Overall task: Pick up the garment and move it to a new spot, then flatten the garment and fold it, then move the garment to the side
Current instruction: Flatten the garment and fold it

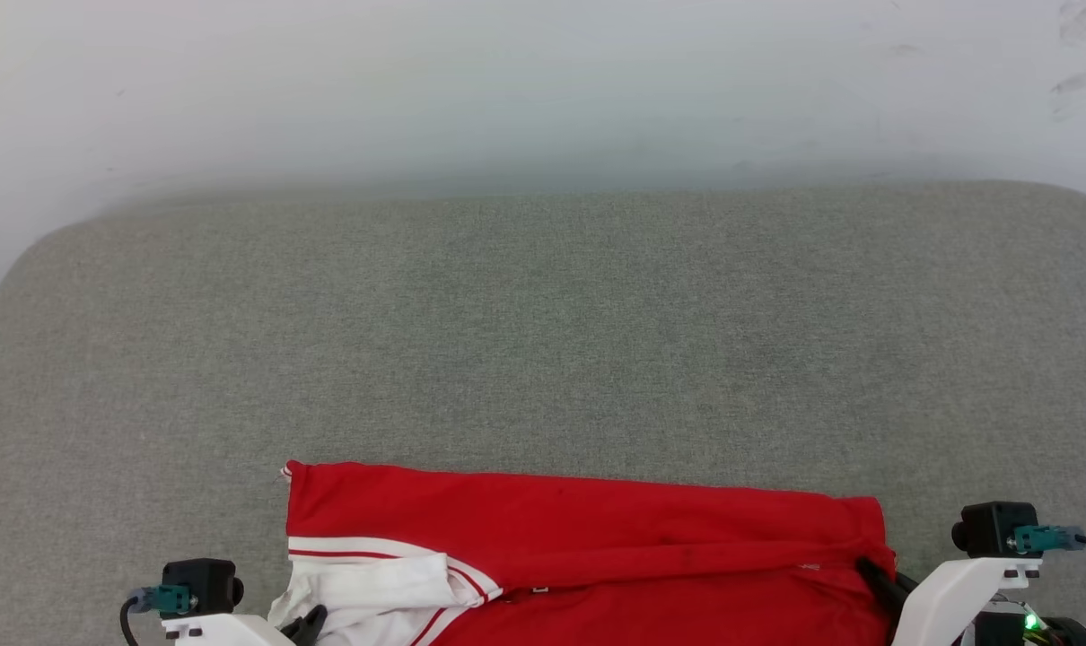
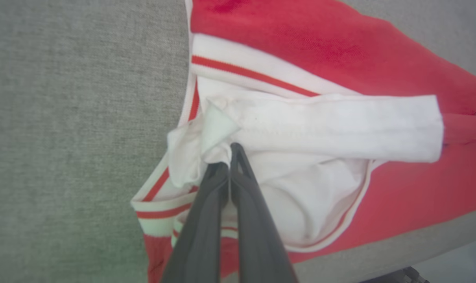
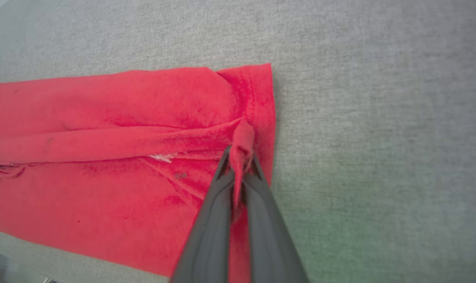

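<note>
Left gripper [image 2: 229,155], right gripper [image 3: 241,156] on garment [image 1: 597,529]

Grey woven cushion surface [image 1: 543,341], rounded far corners; pale wall [image 1: 543,81] behind, faint scuffs [image 1: 1077,82] upper right.

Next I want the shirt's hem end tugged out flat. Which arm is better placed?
Right. The right claw is shut on a bunched red corner at the hem end of the shirt. The left claw is shut on the white sleeve at the opposite end.
</note>
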Motion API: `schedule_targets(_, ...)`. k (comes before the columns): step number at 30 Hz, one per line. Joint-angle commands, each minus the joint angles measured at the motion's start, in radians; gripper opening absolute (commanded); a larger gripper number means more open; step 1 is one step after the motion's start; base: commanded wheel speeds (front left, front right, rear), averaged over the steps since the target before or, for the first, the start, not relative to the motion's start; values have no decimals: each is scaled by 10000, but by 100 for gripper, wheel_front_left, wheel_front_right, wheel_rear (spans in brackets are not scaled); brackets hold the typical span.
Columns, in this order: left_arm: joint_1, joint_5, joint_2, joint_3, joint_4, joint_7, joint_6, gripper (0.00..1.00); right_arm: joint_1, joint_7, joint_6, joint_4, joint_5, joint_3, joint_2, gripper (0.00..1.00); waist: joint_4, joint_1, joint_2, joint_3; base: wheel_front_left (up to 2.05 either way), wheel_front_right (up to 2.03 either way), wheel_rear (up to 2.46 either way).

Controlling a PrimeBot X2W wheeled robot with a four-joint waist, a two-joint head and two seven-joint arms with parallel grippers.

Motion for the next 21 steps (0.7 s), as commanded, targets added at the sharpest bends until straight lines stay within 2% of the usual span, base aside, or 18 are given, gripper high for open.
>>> schedule_targets(1,-8,-37,-108,-54,167,-16,-98,0,14,-165,-12,109,23,14,65,0,-20,1,-1,16,0,0,0)
schedule_targets(2,-66,-16,-199,-115,249,-21,-136,0,-30,-225,-12,211,26,33,88,11,-30,1,-1,16,0,0,0)
schedule_targets(3,-140,-12,-263,-126,345,-72,-149,26,-56,-293,-12,294,9,70,107,34,-40,1,-1,12,0,0,0)
schedule_targets(4,-205,-14,-316,-125,460,-119,-169,73,-90,-393,-12,347,13,67,131,100,-49,1,-1,3,0,0,0)
schedule_targets(5,-240,36,-354,-153,550,-183,-222,100,-114,-453,-12,380,50,169,149,100,-59,1,-1,-13,0,0,0)
schedule_targets(7,-379,45,-490,-64,649,-467,-285,100,-186,-806,-11,272,132,212,151,100,-80,1,-1,-47,0,0,0)
schedule_targets(13,-545,498,-376,179,343,-1389,-46,100,-77,-1446,-11,-306,80,15,48,100,-129,1,-1,-259,0,0,0)
schedule_targets(17,-553,834,-363,378,-149,-2096,254,100,201,-1144,-11,-842,73,-388,-115,100,-99,1,-1,-337,0,0,0)
schedule_targets(21,-588,1355,-392,591,-707,-3051,691,100,409,-219,-11,-1290,73,-985,-432,100,-24,1,-1,-355,0,0,0)
